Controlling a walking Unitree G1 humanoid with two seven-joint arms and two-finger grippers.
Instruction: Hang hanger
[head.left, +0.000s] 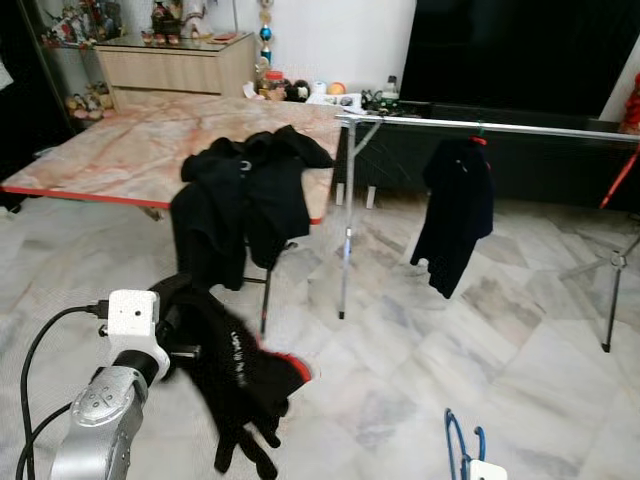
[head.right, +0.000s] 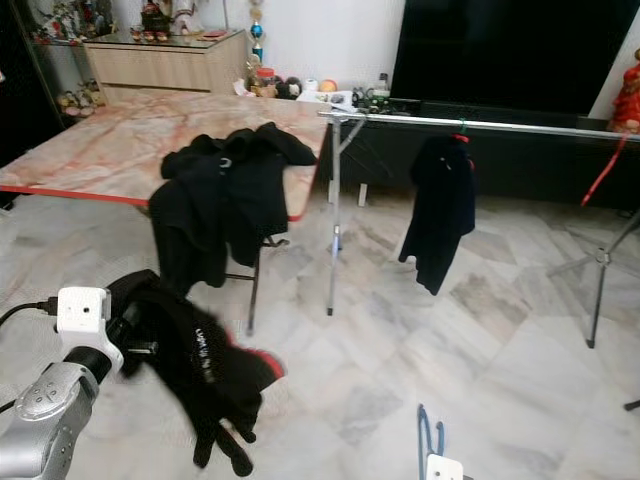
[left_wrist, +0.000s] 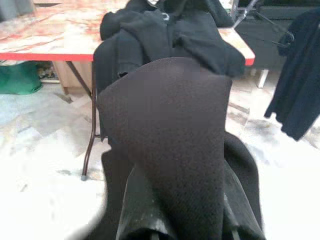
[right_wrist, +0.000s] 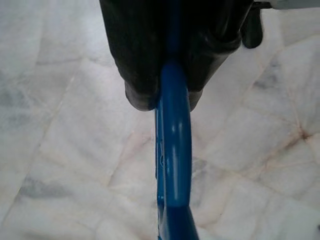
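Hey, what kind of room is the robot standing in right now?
Probably a home living room: a large dark television against the wall, a marble-topped table, a wooden sideboard with ornaments, and a clothes rail on the marble floor.

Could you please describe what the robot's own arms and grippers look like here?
The left arm is silver metal with a white boxy wrist module and black cables looping beside it. The right gripper has thick, glossy black fingers with rounded tips.
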